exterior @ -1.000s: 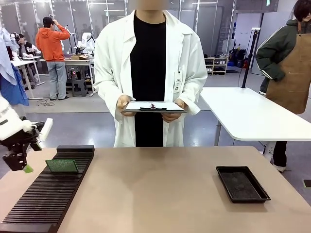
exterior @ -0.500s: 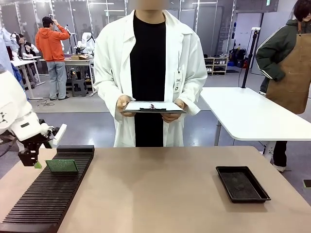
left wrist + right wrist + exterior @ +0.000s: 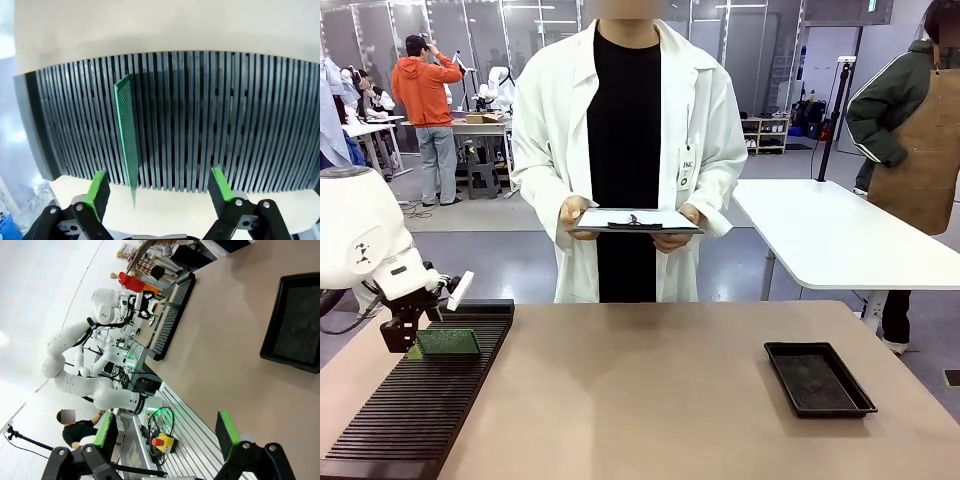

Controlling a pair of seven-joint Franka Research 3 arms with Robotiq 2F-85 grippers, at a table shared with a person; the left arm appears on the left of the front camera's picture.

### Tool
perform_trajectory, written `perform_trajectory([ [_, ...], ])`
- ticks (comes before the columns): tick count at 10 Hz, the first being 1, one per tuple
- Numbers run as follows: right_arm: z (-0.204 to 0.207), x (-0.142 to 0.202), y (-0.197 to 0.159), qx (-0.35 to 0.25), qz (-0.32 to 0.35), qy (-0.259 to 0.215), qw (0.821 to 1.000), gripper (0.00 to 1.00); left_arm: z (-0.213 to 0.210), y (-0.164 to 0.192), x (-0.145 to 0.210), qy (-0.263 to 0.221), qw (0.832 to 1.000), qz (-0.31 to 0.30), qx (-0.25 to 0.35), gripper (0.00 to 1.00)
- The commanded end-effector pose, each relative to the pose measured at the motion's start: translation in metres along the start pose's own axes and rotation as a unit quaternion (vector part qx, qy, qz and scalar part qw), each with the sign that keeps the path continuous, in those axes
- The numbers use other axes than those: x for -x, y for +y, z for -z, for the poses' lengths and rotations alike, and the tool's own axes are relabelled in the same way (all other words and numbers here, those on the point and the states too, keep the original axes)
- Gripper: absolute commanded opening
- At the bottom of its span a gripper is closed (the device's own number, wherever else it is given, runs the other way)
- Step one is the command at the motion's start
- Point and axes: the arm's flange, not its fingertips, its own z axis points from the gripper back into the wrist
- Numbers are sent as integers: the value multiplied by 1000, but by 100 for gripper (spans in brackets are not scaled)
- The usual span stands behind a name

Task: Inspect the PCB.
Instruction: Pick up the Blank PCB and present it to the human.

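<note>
The PCB (image 3: pixel 448 342) stands on edge in a slot near the far end of the black slotted rack (image 3: pixel 415 410) at the table's left. My left gripper (image 3: pixel 417 338) hangs right at the board's left end. In the left wrist view the green board (image 3: pixel 126 127) rises from the rack (image 3: pixel 225 115), and my left gripper (image 3: pixel 159 186) is open with the board's near end between its fingers, close to the left pad (image 3: pixel 98 186) and not touching. My right gripper (image 3: pixel 167 432) is open, empty, high above the table.
A person in a white coat stands at the far side holding a paper-topped clipboard (image 3: pixel 635 220) in both hands. A shallow black tray (image 3: pixel 817 378) lies at the right, also seen as the tray (image 3: pixel 295 325) from the right wrist. A white table stands behind right.
My left arm has swung right and in toward the rack, bringing its open gripper from beside the table's left edge up to the PCB. The board and the person have not moved.
</note>
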Motion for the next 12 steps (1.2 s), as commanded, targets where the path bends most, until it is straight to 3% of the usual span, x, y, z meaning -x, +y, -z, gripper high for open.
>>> perform_trajectory([
  [1, -1, -1, -1, -5, -8, -4, 1000, 100, 11, 17, 5, -15, 1000, -6, -6, 100],
  [4, -1, -1, -1, -5, -8, -4, 1000, 100, 27, 26, 13, -1, 1000, -26, 12, 100],
  [5, -1, -1, -1, -5, -8, -4, 1000, 100, 31, 28, 15, -8, 999, -36, 17, 89],
  [6, -1, -1, -1, -5, -8, -4, 1000, 100, 34, 29, 16, -10, 999, -43, 18, 69],
  [7, -1, -1, -1, -5, -8, -4, 1000, 100, 37, 31, 18, -12, 999, -50, 17, 30],
  [8, -1, -1, -1, -5, -8, -4, 1000, 100, 39, 32, 20, -13, 998, -60, 22, 10],
  [9, -1, -1, -1, -5, -8, -4, 1000, 100, 39, 32, 22, -22, 998, -63, 24, 0],
  [12, -1, -1, -1, -5, -8, -4, 1000, 100, 38, 31, 24, -14, 998, -63, 23, 0],
])
